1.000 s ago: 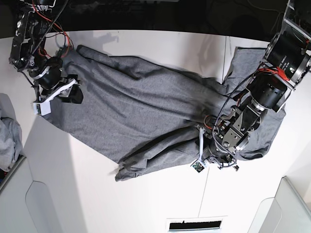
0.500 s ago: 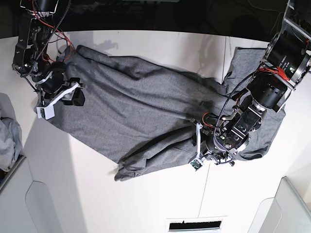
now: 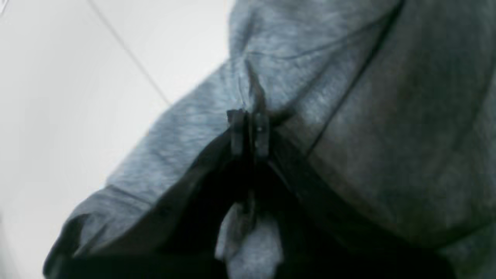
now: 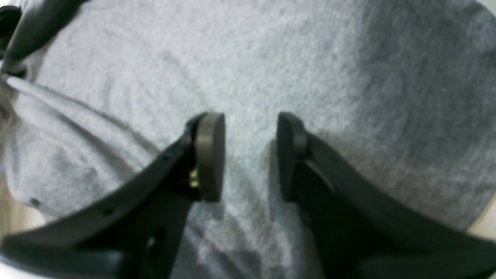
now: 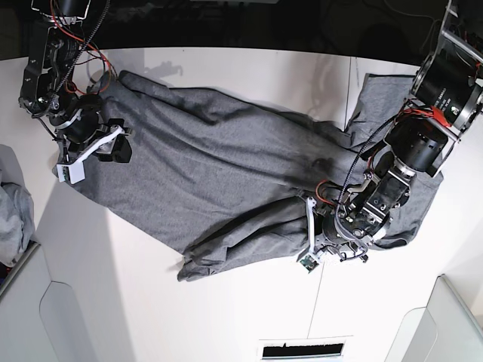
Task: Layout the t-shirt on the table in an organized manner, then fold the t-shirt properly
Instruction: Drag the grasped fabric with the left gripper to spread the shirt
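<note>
T-shirt (image 5: 219, 166) lies rumpled and slanted across the table (image 5: 241, 302); your left gripper (image 3: 248, 133) has just snapped shut, pinching a fold at its near right edge, so you can pull it flat. Right gripper (image 4: 250, 155) hovers spread over the far left end

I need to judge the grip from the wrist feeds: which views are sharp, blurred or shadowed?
Base view: sharp, evenly lit, with the heather-grey cotton t-shirt on the white table. Left wrist view: soft, with deep shadow below the left gripper, shut on a fold. Right wrist view: sharp; the open right gripper is over cloth.
</note>
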